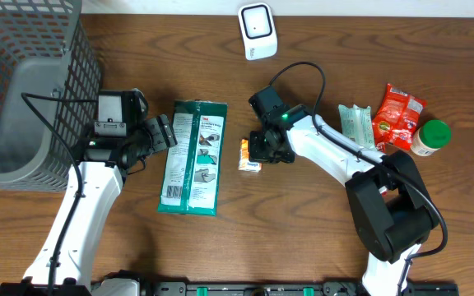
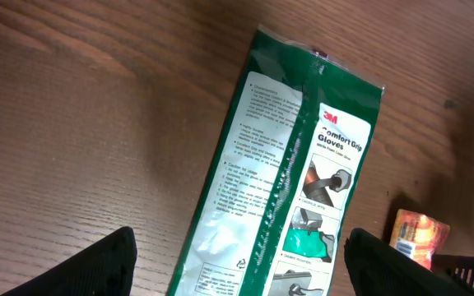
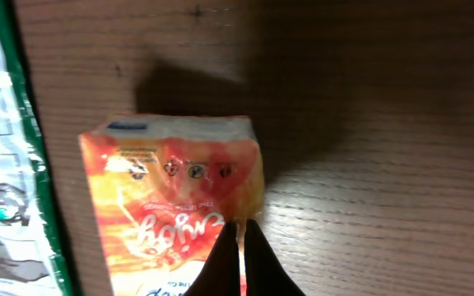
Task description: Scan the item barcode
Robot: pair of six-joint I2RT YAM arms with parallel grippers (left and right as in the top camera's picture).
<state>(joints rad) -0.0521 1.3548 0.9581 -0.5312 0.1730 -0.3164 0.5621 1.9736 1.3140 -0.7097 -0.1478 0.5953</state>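
**Orange packet under shut right gripper, glove pack beside it**

Overhead: the orange packet (image 1: 249, 155) lies flat on the wooden table (image 1: 303, 238), mid-table, just right of the glove pack (image 1: 193, 157) and apart from it. One white scanner (image 1: 257, 31) stands at the far edge, well apart from both. The right gripper (image 1: 262, 152) points down over the packet's right side, with the arm bent back to its base at lower right. The left gripper (image 1: 164, 131) hovers high at the glove pack's upper left corner, its arm running up from the lower left. One grey mesh basket (image 1: 76, 82) is far left. Three more items are grouped at right: one clear-green pouch (image 1: 356, 125), one red snack bag (image 1: 397, 117) and one jar with a green lid (image 1: 430, 136). Their print is too small to read.

Left wrist: the glove pack (image 2: 286, 164) reads "3M Comfort Grip Gloves", in a green and white wrapper with small picture panels. The left gripper (image 2: 239, 238) is spread wide, both fingers (image 2: 97, 267) at the frame's bottom corners, gripping nothing. The pack lies below the gap. The orange packet (image 2: 418, 234) shows at right.

Right wrist: the orange packet (image 3: 171, 197) has a white cursive word, upside down and unreadable, plus small symbols near its top. The right gripper (image 3: 239, 238) has its tips pressed together at the packet's lower right edge. Whether they pinch the wrapper cannot be told. The glove pack (image 3: 6, 164) edge is at left.
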